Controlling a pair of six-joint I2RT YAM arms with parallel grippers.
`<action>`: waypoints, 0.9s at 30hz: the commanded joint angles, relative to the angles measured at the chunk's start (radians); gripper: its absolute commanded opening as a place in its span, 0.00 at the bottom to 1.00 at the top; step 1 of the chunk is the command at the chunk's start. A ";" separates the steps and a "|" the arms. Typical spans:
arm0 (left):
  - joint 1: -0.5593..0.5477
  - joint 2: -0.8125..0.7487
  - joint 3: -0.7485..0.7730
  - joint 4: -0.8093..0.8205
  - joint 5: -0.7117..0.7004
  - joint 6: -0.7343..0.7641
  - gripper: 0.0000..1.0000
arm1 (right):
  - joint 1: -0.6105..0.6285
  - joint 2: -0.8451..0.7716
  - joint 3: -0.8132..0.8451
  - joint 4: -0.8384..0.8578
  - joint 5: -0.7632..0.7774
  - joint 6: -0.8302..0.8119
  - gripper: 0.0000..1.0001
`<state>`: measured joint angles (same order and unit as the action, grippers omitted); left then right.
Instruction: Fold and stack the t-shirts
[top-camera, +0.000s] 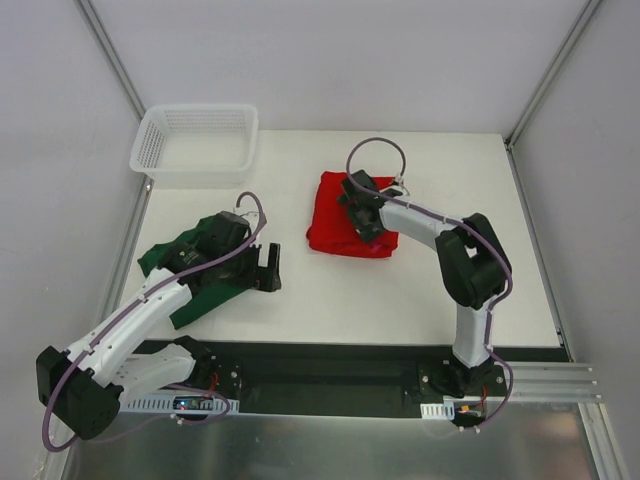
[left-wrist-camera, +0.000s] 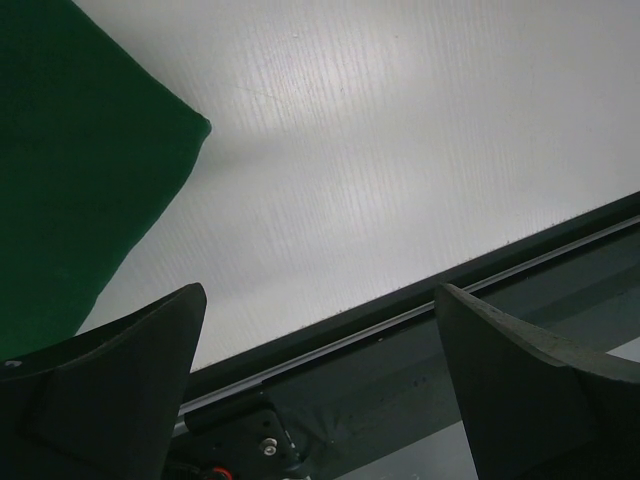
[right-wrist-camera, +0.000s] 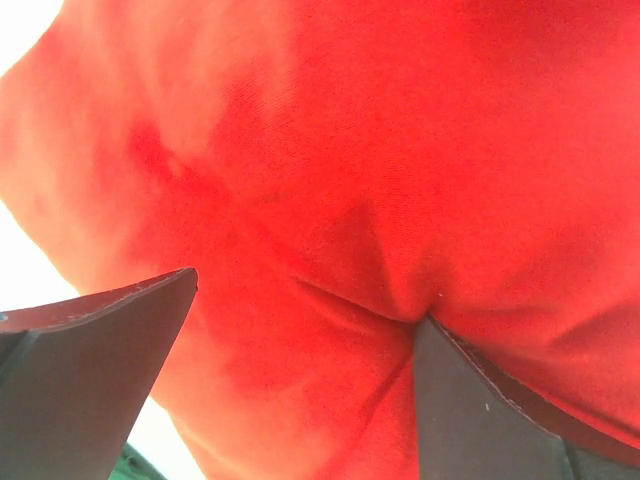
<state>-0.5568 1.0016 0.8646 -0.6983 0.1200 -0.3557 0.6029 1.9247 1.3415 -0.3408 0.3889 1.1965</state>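
**Red shirt under right gripper; green shirt beside idle left gripper**

The red t-shirt (top-camera: 332, 212) lies as a compact, roughly square bundle on the far half of the table (top-camera: 400, 290), about midway between the left and right edges. The right gripper (top-camera: 361, 216) sits down on its right-hand part. In the right wrist view the jaws stand spread apart, with red cloth filling the gap and one finger (right-wrist-camera: 480, 400) pressed into a crease. Nothing is clamped.

The green t-shirt (top-camera: 163, 256) lies rumpled by the left edge, nearer the near-left corner, partly hidden under the left arm. The left gripper (top-camera: 268, 270) is just beside the shirt's right edge, over bare table. Its fingers (left-wrist-camera: 120, 390) are released and wide apart, holding nothing.

A white mesh basket (top-camera: 195, 140) stands at the far-left corner.
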 joint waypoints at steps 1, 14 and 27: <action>-0.006 -0.056 -0.009 -0.029 -0.029 -0.025 0.99 | 0.083 0.106 0.093 -0.104 -0.067 0.072 0.96; -0.006 -0.066 0.017 -0.043 -0.054 -0.025 0.99 | 0.136 -0.049 -0.008 -0.214 -0.047 -0.112 0.96; -0.008 -0.032 0.036 -0.036 -0.068 -0.015 0.99 | 0.129 -0.070 0.076 -0.320 -0.036 -0.202 0.96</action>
<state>-0.5568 0.9630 0.8616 -0.7231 0.0692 -0.3672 0.7311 1.8618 1.3476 -0.5686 0.3538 1.0359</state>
